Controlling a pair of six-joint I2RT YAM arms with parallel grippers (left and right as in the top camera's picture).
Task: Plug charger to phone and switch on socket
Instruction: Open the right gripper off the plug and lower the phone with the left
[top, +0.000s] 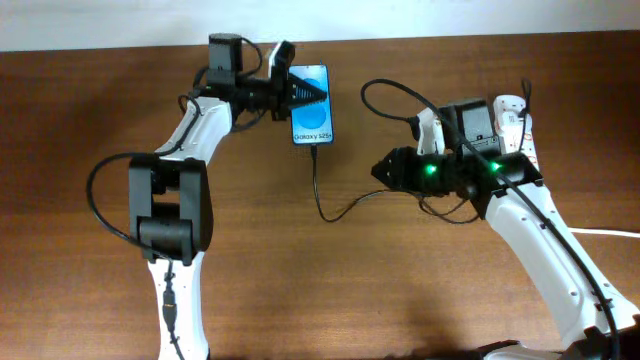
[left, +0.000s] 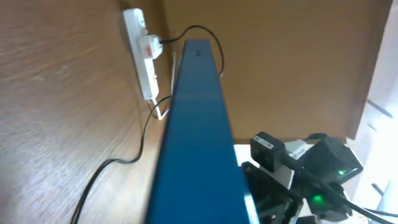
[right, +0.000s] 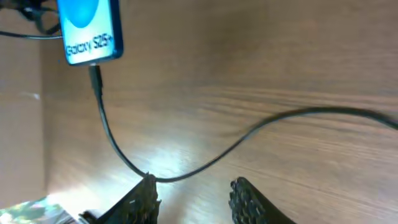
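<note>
The phone (top: 312, 115) lies at the back centre with its blue screen up, "Galaxy" strip toward the front. It also shows edge-on in the left wrist view (left: 198, 124) and face-on in the right wrist view (right: 90, 28). My left gripper (top: 300, 95) is shut on the phone's top end. The charger cable (top: 322, 195) has its plug tip at the phone's bottom port (right: 95, 76) and curves right toward my right gripper (top: 385, 170). That gripper (right: 194, 194) is open, with the cable touching its left fingertip. The white socket (left: 144, 56) lies mostly in view beside the right arm (top: 512, 110).
The charger's white adapter (left: 149, 46) sits in the socket. The thick white cord (top: 612, 232) runs off the right edge. The right arm (left: 311, 171) with a green light stands beyond the phone in the left wrist view. The table is brown wood (top: 80, 120).
</note>
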